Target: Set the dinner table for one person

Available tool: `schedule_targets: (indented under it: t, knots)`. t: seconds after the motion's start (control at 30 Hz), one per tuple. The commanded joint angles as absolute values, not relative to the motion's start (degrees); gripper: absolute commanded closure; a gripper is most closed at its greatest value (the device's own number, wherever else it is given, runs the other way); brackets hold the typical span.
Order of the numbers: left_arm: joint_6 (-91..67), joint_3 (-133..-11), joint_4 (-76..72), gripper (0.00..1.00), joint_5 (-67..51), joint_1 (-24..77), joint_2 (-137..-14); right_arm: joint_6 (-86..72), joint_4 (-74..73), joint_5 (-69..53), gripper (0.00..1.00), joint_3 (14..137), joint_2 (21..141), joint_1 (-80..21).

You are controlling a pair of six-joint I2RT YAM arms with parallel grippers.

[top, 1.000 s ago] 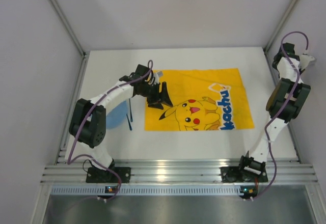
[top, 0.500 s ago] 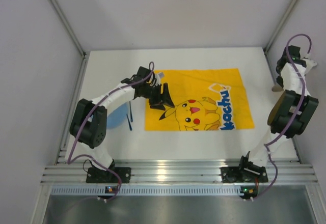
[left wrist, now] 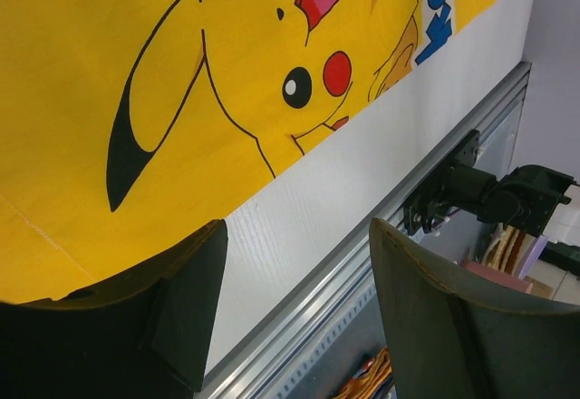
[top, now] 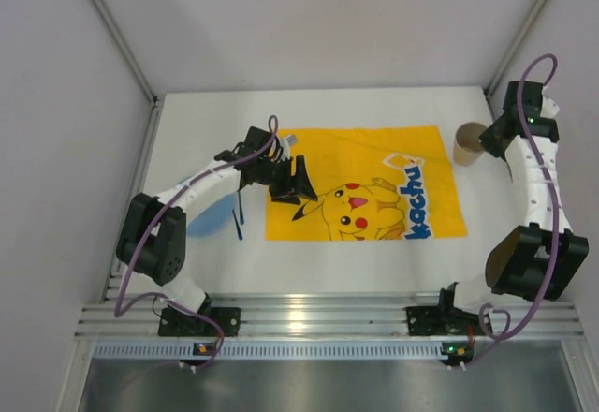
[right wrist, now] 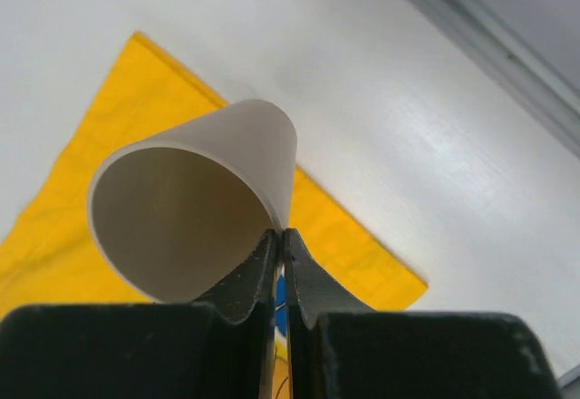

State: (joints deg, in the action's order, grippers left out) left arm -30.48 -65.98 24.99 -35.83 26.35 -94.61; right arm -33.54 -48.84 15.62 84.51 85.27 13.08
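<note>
dinner table (top: 374,264): the white top is lying under everything; i am working over its far half.
yellow mat (top: 356,154): lying flat mid-table, printed side up.
blue plate (top: 211,217): sitting on the bare table just left of the mat, partly hidden under my left arm.
paper cup (right wrist: 195,190): hanging tilted in my right pincer at the mat's far right corner; it is clear of the table.
blue utensils (top: 239,211): two thin pieces lying between plate and mat; too small to tell their type.
step in hand: i judge that i am placing the cup for the setting; plate and utensils are not yet on the mat.
next move: i judge it is calling for righting the cup, lowering it mouth-up near the mat's far right corner, then letting go without tipping it.
right pincer (right wrist: 279,249): clenching on the cup's rim, one finger inside the wall and one outside, nearly meeting.
left pincer (left wrist: 297,236): standing released and wide, gripping nothing, hovering above the mat's left part about midway between its near and far edges.
</note>
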Motion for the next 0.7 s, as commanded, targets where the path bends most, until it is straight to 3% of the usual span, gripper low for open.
schedule_targets:
  t: [0.0, 0.27, 0.3, 0.67]
  knots:
    - [-29.5, -64.8, 22.8, 0.3, -33.5, 26.5, -90.7, -35.3, -44.3, 4.5, 1.0, 82.5, 83.6, 10.5]
    - [-29.4, -60.8, 24.3, 0.21, -28.2, 26.5, -84.0, -36.0, -36.5, 1.4, 1.0, 87.5, 91.0, 3.4]
    - [-29.3, -60.6, 25.1, 0.08, -27.9, 26.5, -83.6, -36.0, -36.5, 1.8, 1.0, 88.7, 92.3, 3.0]
    - [-29.8, -56.9, 30.1, 0.06, -22.1, 26.5, -74.8, -35.8, -45.6, 13.2, 1.0, 102.6, 107.8, 0.6]
